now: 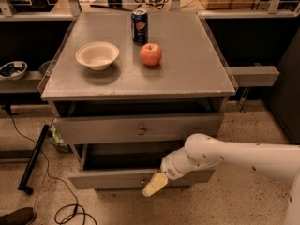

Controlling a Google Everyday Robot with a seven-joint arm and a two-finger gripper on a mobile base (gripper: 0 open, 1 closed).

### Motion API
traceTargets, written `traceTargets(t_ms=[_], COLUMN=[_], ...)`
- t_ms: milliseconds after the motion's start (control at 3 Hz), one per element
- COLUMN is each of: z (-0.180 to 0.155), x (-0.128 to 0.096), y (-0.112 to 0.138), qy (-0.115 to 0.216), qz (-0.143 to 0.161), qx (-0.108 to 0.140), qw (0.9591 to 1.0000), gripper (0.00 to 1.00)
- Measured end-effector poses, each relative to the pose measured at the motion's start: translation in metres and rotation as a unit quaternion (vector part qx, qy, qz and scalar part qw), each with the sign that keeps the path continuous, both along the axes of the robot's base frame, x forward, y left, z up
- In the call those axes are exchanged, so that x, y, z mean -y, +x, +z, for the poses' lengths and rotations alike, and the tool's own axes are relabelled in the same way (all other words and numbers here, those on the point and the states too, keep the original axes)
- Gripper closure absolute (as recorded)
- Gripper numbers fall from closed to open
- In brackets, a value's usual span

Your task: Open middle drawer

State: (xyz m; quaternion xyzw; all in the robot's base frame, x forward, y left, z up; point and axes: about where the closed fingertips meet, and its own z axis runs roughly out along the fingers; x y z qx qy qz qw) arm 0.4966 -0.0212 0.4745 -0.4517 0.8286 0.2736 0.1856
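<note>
Gripper (153, 185): low at the front panel of the middle drawer (105, 179), near its centre; whether it is open or closed cannot be told.
Middle drawer: pulled out beneath the upper drawer (93, 131), its dark inside showing.
Tabletop (187, 74): bowl (97, 55), apple (151, 54), soda can (139, 19).
Room: speckled floor (243, 196), loose cable (70, 213) at left.

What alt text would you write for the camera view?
The robot's gripper is at the front of the partly open middle drawer of a grey cabinet. On top stand a bowl, an apple and a can.
</note>
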Motion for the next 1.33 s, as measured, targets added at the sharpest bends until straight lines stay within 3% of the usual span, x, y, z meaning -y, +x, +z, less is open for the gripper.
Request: traceTargets(t_ms=[333,667,1000,1333], z=[-0.012,-0.012,-0.026,-0.027], x=[0.003,0.003,0.0,0.0], y=[0.015,0.015,0.0,-0.001], qy=[-0.008,-0.008,0.004,0.004], qz=[-0.017,-0.017,-0.002,-0.002], qx=[-0.014,-0.014,-0.033,-0.033], qw=[0.9997,0.9997,0.9994,0.9994], gripper=[0.0,0.0,0.0,0.0])
